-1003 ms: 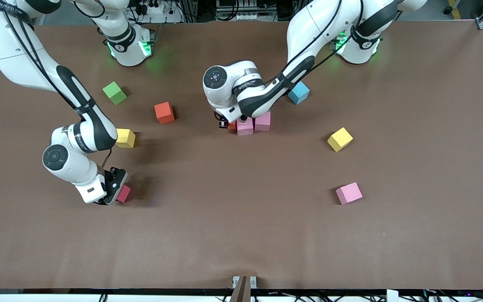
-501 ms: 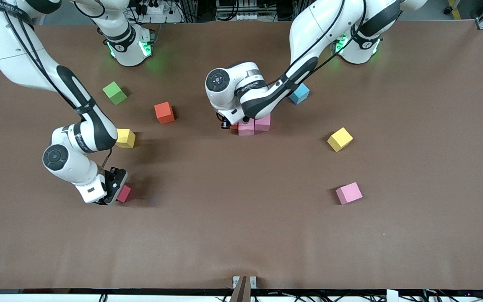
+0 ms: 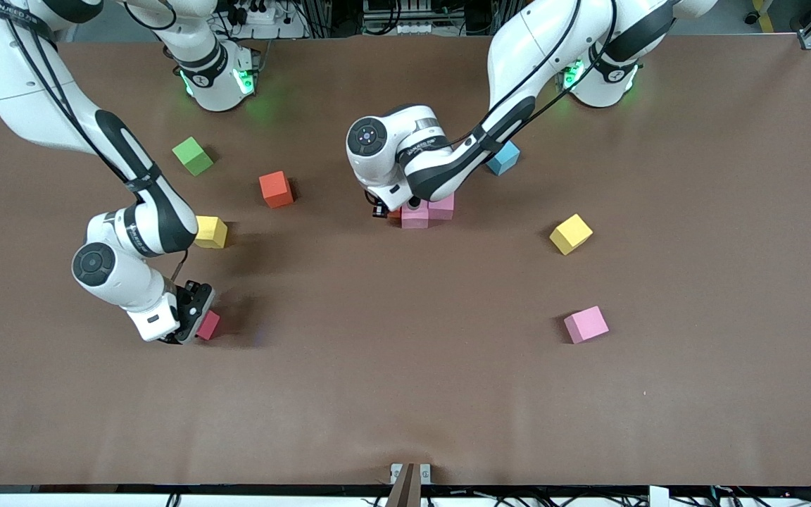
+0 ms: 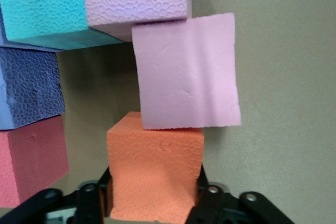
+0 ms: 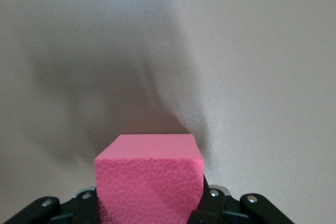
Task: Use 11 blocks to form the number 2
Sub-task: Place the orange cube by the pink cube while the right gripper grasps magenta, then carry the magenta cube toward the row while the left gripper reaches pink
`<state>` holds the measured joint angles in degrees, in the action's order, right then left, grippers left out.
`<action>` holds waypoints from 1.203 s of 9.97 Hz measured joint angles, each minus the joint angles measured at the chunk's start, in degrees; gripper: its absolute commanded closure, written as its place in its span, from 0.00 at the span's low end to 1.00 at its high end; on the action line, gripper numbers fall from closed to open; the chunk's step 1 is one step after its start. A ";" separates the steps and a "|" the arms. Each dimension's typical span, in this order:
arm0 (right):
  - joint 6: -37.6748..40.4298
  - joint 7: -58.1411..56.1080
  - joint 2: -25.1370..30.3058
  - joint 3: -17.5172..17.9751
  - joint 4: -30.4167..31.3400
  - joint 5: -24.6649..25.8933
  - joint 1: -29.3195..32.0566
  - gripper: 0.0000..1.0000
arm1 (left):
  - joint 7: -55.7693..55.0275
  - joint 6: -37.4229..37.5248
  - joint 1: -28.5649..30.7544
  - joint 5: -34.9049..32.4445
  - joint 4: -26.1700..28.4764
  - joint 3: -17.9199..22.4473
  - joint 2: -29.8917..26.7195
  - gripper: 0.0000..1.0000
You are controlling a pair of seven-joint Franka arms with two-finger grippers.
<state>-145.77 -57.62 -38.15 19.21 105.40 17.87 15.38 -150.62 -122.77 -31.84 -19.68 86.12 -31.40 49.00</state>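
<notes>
Foam-textured blocks: light, slightly compressible; grip opposite flat faces. Left end effector point(image 4: 152, 203) brackets the orange block point(image 4: 155, 169), grip indeterminate; right end effector point(image 5: 149, 203) clamps the red block point(image 5: 149, 177).

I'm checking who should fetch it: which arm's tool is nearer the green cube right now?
Right. The right tool is down by a red cube, nearer the front camera than the green cube. The left tool sits mid-table at the block cluster.

Brown table point(image 3: 405, 394) — scattered foam cubes (green point(image 3: 192, 155), orange point(image 3: 276, 189), yellow point(image 3: 571, 234), pink point(image 3: 586, 324)), clustered pink pair point(image 3: 428, 211)
</notes>
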 measured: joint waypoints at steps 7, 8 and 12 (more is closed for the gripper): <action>-0.01 0.00 0.00 0.00 0.00 0.01 -0.05 0.40 | 0.01 4.12 0.37 0.00 -0.66 -2.21 -1.76 0.00; -0.02 0.00 0.00 0.00 0.00 0.01 -0.05 0.40 | 0.01 5.83 0.35 0.00 -1.31 -2.91 -2.46 0.00; -0.26 0.01 0.16 0.16 -1.15 -0.04 -1.32 0.44 | 5.78 11.00 4.12 -0.01 -2.65 -2.72 -6.37 0.00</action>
<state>-146.04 -57.61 -37.99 19.37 104.25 17.82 14.06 -144.84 -111.77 -27.73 -19.69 83.48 -34.13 42.63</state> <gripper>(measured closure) 0.405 0.000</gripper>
